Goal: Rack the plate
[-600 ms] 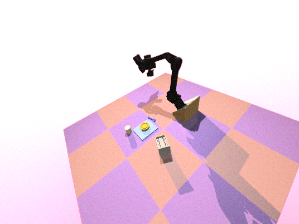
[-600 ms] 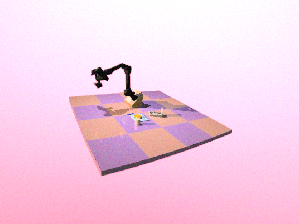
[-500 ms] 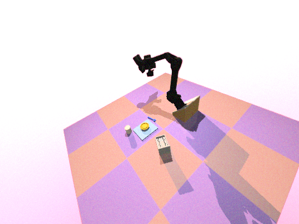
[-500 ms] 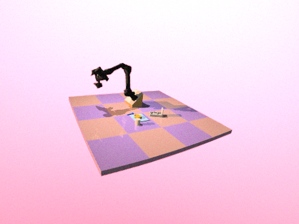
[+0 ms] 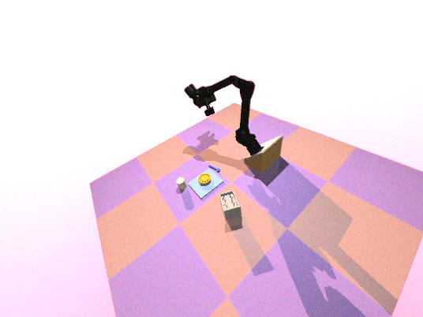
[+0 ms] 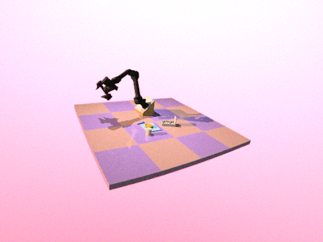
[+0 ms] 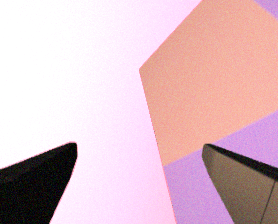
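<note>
The yellow round plate (image 5: 204,179) (image 6: 148,125) lies flat on a thin light-blue board (image 5: 215,182) (image 6: 156,129). The pale dish rack (image 5: 233,215) (image 6: 169,124) stands beside the board, with dark wavy rails along its top or inside; its slots look empty, though they are small in the top and exterior views. My gripper (image 5: 197,103) (image 6: 100,92) (image 7: 141,150) is open with nothing between its fingers. It is raised high above the table, away from the plate and rack. Neither plate nor rack shows in the wrist view.
A cream cylinder (image 5: 181,183) (image 6: 149,132) stands beside the board. A small blue utensil (image 5: 214,169) (image 6: 140,123) lies at the board's side nearer the arm base (image 5: 268,159) (image 6: 147,112). The wrist view shows a corner of the checkered table (image 7: 210,75).
</note>
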